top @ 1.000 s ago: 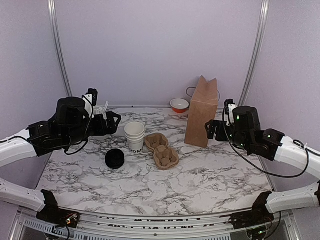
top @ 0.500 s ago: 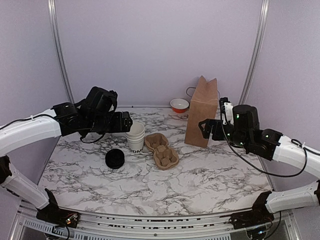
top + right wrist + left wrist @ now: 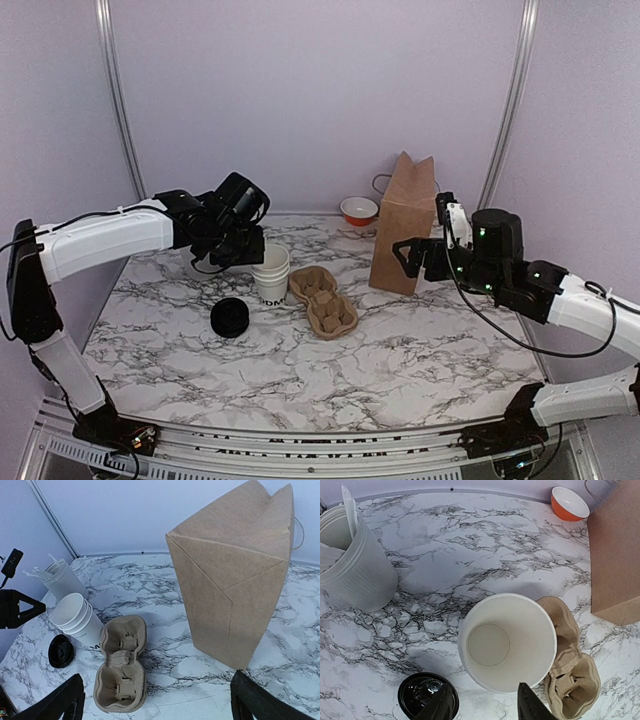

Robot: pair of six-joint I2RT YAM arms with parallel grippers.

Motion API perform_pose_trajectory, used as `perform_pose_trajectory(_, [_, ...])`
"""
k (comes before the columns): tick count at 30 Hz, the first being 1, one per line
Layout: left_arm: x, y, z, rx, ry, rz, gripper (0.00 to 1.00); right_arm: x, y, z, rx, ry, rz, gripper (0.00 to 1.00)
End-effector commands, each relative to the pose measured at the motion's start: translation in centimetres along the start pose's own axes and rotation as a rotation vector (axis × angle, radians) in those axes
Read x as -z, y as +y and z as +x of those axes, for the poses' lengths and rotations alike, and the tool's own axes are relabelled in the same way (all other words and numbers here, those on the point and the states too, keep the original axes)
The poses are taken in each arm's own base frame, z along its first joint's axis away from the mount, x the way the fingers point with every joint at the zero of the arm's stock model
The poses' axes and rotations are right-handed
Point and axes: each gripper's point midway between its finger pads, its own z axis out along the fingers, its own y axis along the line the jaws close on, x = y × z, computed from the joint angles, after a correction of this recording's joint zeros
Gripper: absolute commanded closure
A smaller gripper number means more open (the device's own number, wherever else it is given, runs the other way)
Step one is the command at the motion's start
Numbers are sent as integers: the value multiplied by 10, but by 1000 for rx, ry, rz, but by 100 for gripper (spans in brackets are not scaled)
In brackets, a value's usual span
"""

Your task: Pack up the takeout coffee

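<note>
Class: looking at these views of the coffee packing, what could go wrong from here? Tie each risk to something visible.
1. The left gripper hangs over the open white cup while a black lid lies apart beside it; the cup might be packed lidless.
2. The cup looks nested in others, so a pinch may lift several.
3. The cardboard carrier sits right beside the cup and could get dragged.

My left fingers [image 3: 530,707] run off the bottom edge, one covering part of the black lid [image 3: 420,695]. Far right of them the paper bag [image 3: 615,555] is cropped; far left, the utensil holder [image 3: 355,570].
</note>
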Motion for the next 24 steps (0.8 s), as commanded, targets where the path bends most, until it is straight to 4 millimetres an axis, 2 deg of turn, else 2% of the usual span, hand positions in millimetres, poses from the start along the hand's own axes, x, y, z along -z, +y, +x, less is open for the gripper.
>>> perform_pose_trajectory(1, [-8,10,2,-6,23,-62,55,10,-1,-9,-19,-54,-18,2])
perform_pose_trajectory(6, [-20,14,0,5,27,-92,58,12,-5,-4,-29,-45,-11,2])
perform_pose_trajectory(12, [-35,11,-6,21,26,-97,64,11,-4,-5,-29,-44,-15,2])
perform_pose_trajectory(16, [-41,13,-11,39,18,-112,67,9,-2,-7,-33,-43,-19,2])
perform_pose_trajectory(24, [-48,17,-10,49,19,-128,68,6,-1,-5,-48,-41,-26,3])
